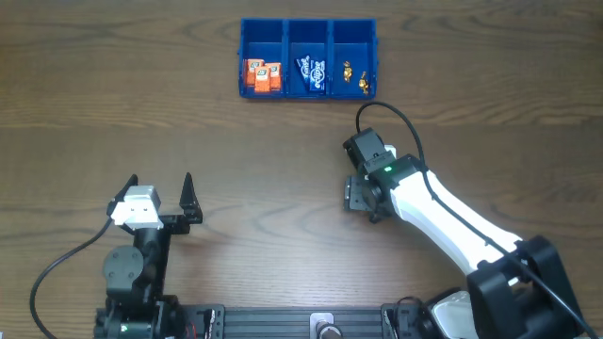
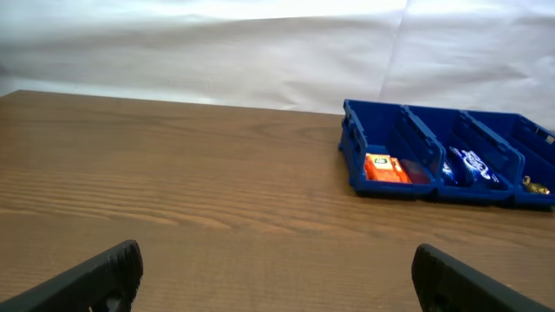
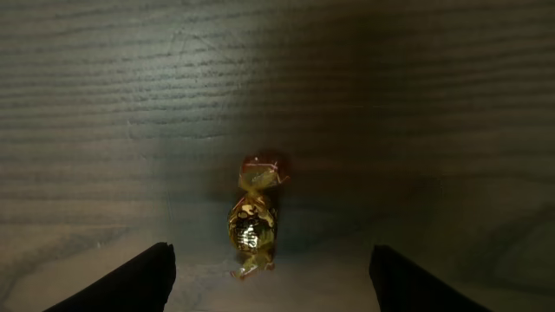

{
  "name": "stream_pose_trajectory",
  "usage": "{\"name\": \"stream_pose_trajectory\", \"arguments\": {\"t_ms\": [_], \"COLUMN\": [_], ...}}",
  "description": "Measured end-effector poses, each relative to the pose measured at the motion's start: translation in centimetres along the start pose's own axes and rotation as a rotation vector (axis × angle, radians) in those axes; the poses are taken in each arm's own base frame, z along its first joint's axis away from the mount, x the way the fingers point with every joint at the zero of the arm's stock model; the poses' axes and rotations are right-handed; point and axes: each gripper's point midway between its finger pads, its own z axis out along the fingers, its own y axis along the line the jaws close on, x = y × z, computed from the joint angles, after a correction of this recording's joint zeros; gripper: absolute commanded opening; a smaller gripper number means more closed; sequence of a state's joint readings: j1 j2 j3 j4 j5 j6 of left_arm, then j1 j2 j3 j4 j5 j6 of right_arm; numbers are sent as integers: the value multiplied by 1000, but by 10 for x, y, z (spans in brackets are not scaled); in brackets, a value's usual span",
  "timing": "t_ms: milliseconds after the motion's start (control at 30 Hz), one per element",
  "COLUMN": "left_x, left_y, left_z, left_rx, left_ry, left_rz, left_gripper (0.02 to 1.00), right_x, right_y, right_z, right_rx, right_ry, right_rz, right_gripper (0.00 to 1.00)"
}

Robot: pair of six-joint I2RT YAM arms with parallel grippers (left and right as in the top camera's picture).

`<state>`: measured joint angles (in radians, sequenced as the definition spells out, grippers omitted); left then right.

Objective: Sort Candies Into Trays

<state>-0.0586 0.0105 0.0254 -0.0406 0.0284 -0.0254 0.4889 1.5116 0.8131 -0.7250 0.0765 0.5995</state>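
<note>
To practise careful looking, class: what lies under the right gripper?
A gold-wrapped candy on the table, between the right gripper's open fingers. The wood beneath the candy is bare.

- Tray (image 1: 286,38): solid blue.
- Inside it: orange packets (image 1: 263,77), blue-and-white wrappers (image 1: 310,72), gold pieces (image 1: 356,77).
- Loose candy (image 3: 253,221): shiny gold foil, reddish twist.
- Table (image 1: 141,113): brown wood grain.

brown wood-grain table (image 1: 283,141), plain white backdrop (image 2: 217,43) behind

Brown wooden table (image 1: 141,94), white backdrop (image 2: 217,43)
</note>
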Motion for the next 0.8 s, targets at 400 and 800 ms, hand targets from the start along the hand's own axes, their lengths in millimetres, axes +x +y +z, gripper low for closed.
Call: {"name": "stream_pose_trajectory", "arguments": {"t_ms": [400, 800], "left_x": [0, 0], "left_y": [0, 0], "left_z": [0, 0], "left_rx": [0, 0], "left_ry": [0, 0], "left_rz": [0, 0], "left_gripper": [998, 998], "right_x": [2, 2], "right_y": [6, 7], "right_z": [24, 27], "right_rx": [13, 11], "right_ry": [35, 43], "right_rz": [8, 15], "right_gripper": [652, 156]}}
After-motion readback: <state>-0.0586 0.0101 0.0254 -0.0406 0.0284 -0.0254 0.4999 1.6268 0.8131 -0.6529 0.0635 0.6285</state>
